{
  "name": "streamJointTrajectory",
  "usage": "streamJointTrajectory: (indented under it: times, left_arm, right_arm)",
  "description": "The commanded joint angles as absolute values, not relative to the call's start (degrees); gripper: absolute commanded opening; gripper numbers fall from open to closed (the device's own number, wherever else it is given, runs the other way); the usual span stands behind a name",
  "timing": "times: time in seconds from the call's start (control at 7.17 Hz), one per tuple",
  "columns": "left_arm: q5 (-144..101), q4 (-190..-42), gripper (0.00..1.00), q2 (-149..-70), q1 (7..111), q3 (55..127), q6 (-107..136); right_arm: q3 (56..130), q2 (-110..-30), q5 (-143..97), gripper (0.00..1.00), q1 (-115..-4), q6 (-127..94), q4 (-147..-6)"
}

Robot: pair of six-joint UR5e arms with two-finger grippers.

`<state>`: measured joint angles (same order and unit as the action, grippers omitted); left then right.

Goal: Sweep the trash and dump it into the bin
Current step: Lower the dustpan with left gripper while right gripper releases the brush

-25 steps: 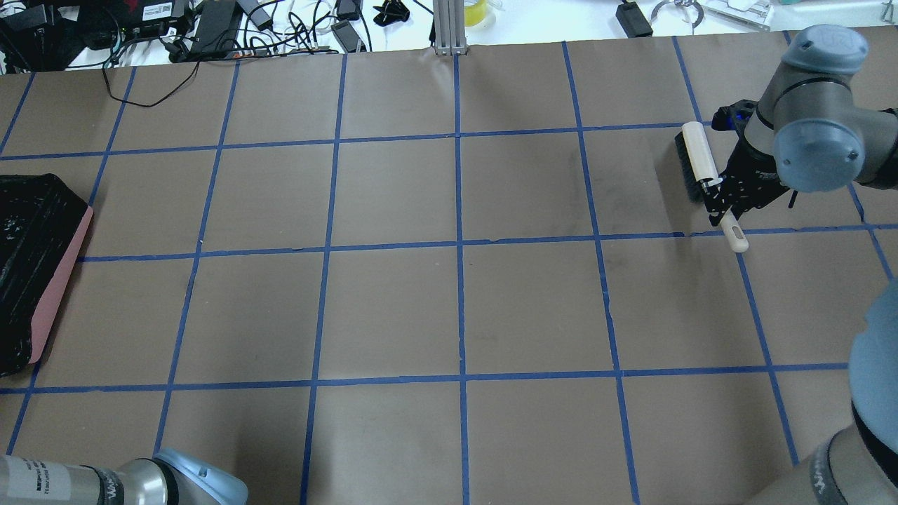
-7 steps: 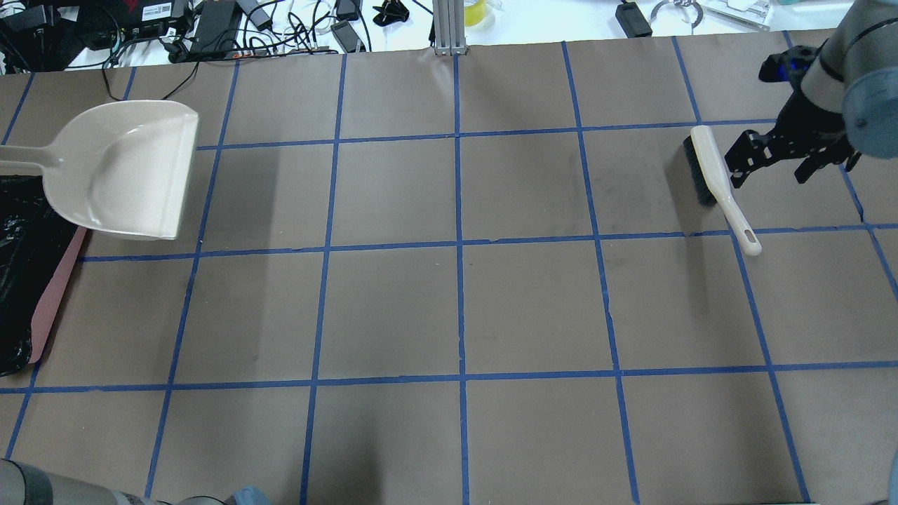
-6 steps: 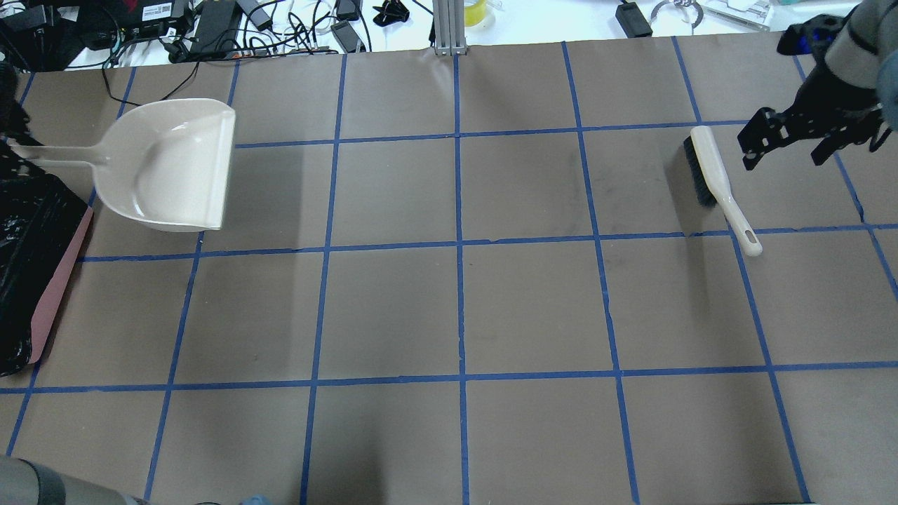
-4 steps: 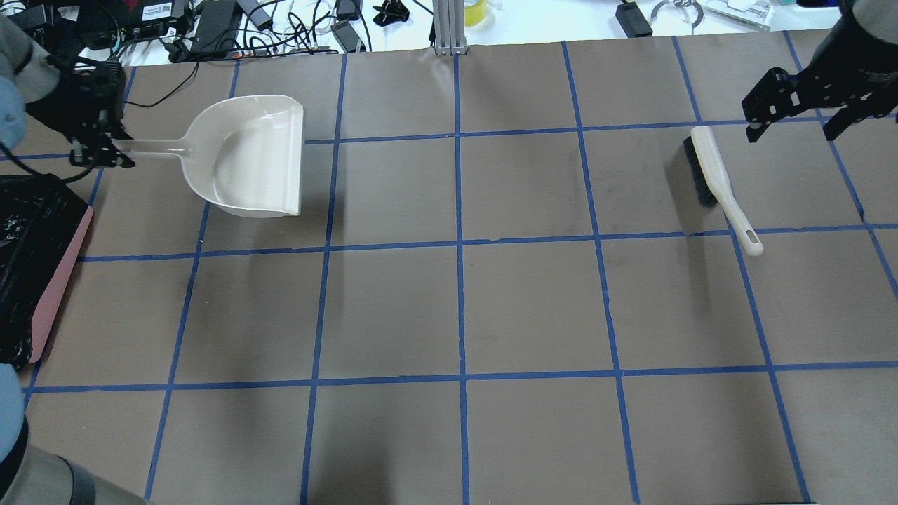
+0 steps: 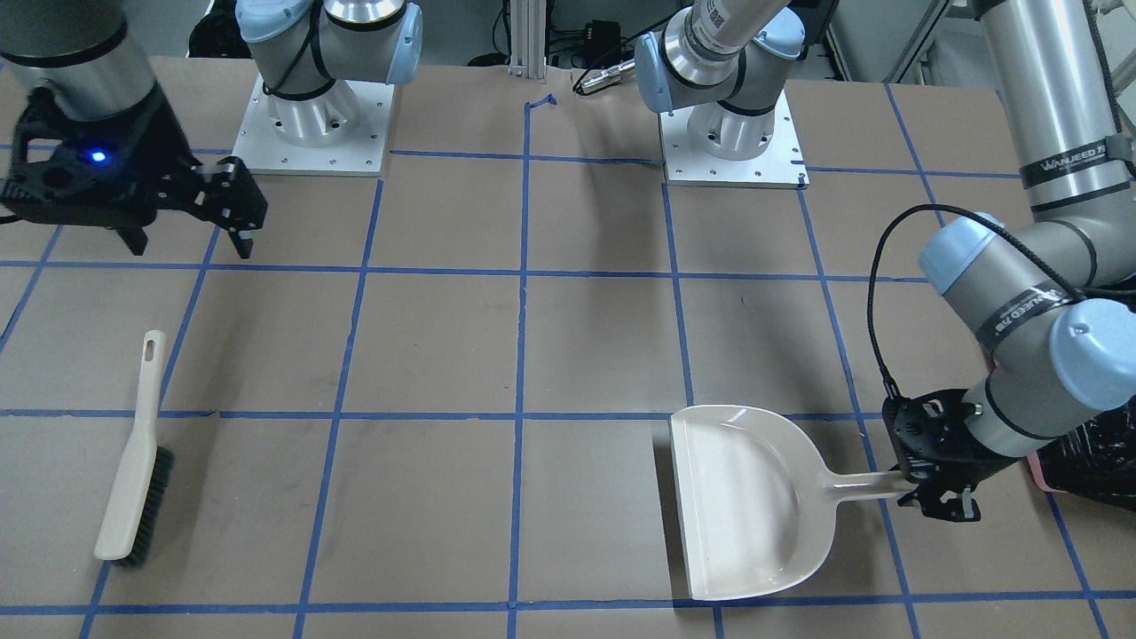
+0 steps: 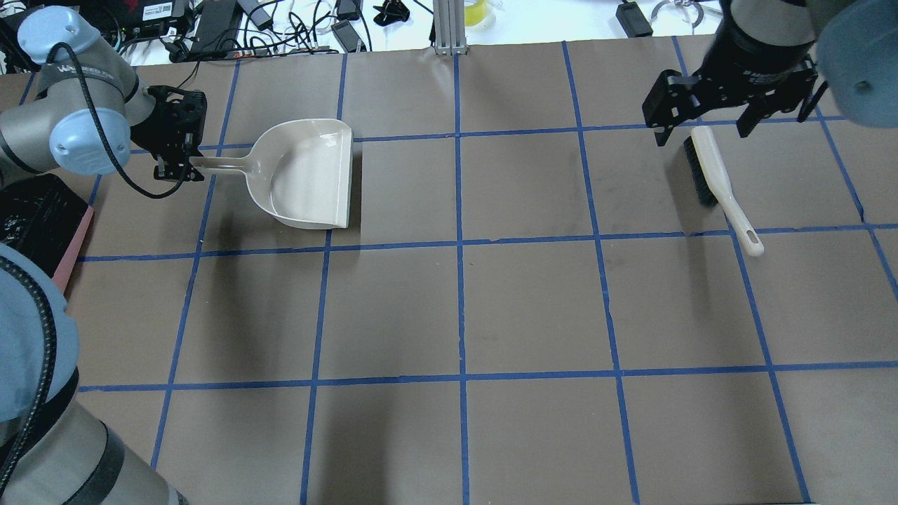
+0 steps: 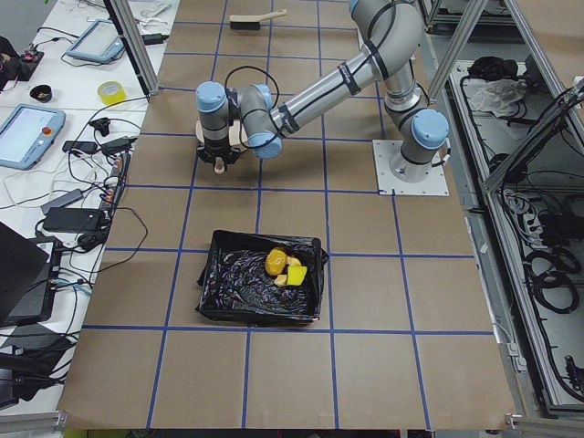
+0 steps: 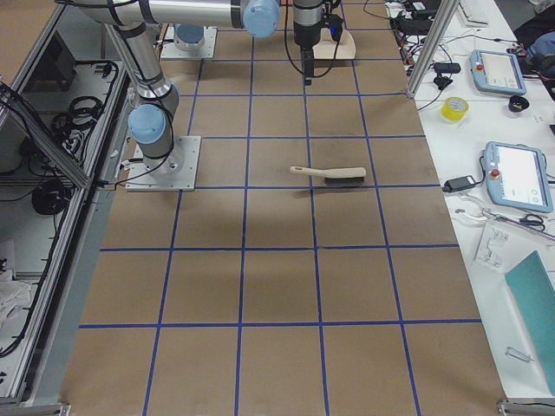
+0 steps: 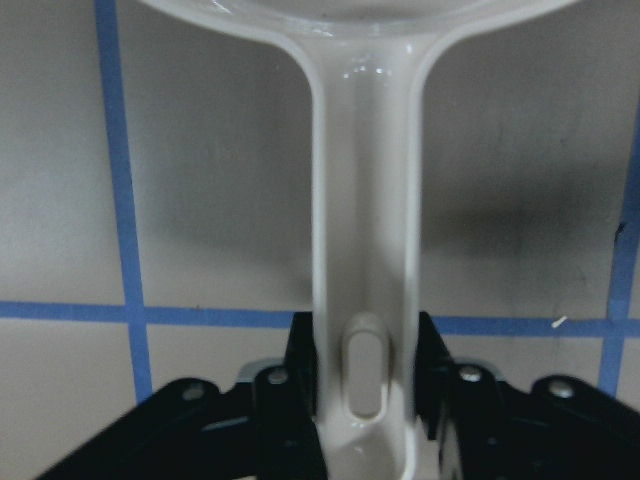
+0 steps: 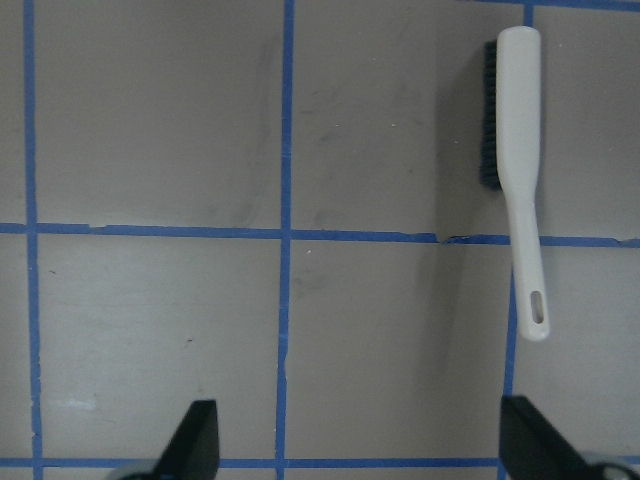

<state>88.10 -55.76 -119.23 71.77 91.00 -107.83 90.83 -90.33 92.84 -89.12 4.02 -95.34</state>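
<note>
Finding trash (image 7: 285, 267) lying inside bin (image 7: 228, 278), far left end; sweeping, dumping seemingly finished. Pinching handle of empty dustpan (image 6: 309, 175) with left gripper (image 6: 179, 165), left of centre. Hovering right gripper (image 5: 189, 238) spread, empty, near brush (image 6: 717, 184) lying at right. Probably remaining: parking dustpan.

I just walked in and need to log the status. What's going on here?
The left claw is shut on the handle of an empty dustpan on the robot's left side of the table. The right claw hangs open near a brush, which lies flat with nothing touching it. The trash, an orange lump and yellowish pieces, sits in the black-lined bin, so the dumping looks done.
</note>
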Motion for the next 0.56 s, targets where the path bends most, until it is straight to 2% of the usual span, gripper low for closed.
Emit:
streamJointTrajectory:
  times: [0.0,0.42]
  left_arm:
    - [88.7,-54.0,0.0,-118.7,75.2,92.0,-106.6]
    - [90.9,-53.8,0.0,-118.7,76.1,92.5,-107.1]
  right_arm:
    - [90.6,-90.6,92.1,1.0,-92.1,2.6,-96.2]
    - [90.9,-90.9,92.0,1.0,-92.3,2.7,-96.3]
